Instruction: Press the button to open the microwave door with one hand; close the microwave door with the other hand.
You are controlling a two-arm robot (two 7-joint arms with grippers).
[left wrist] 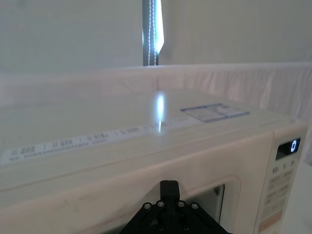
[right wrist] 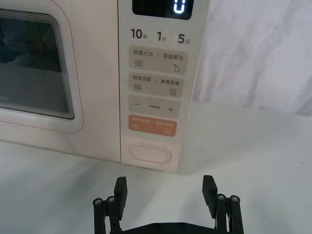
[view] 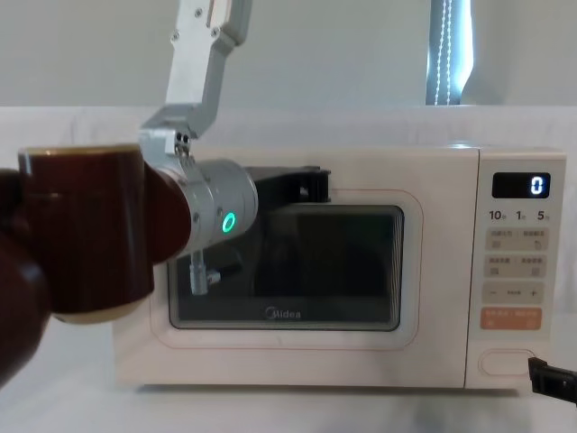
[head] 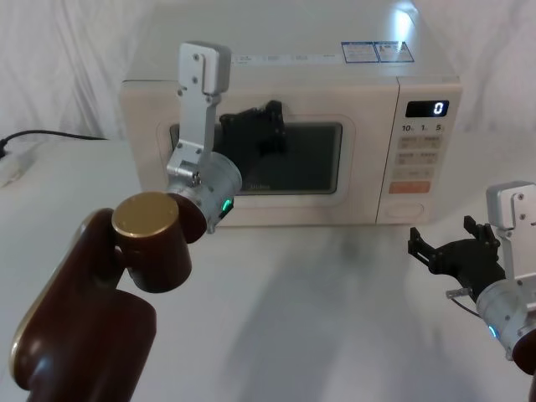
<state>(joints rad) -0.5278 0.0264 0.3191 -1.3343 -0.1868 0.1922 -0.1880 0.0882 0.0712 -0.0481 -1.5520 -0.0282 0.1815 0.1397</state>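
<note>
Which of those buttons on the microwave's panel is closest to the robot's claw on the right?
The button, the wide unmarked cream pill at the panel's bottom. It sits below the orange key and grey-printed keys, straight ahead of the open right gripper.

A white cloth-covered table (head: pixel 318 285) spreads across the foreground; a white fabric backdrop (head: pixel 75 50) hangs behind it. At the far left edge of the head view a black power cable (head: pixel 50 135) runs over the cloth to a white plug block (head: pixel 12 167); a bright vertical strip of light (view: pixel 448 52) shows high in the backdrop.
</note>
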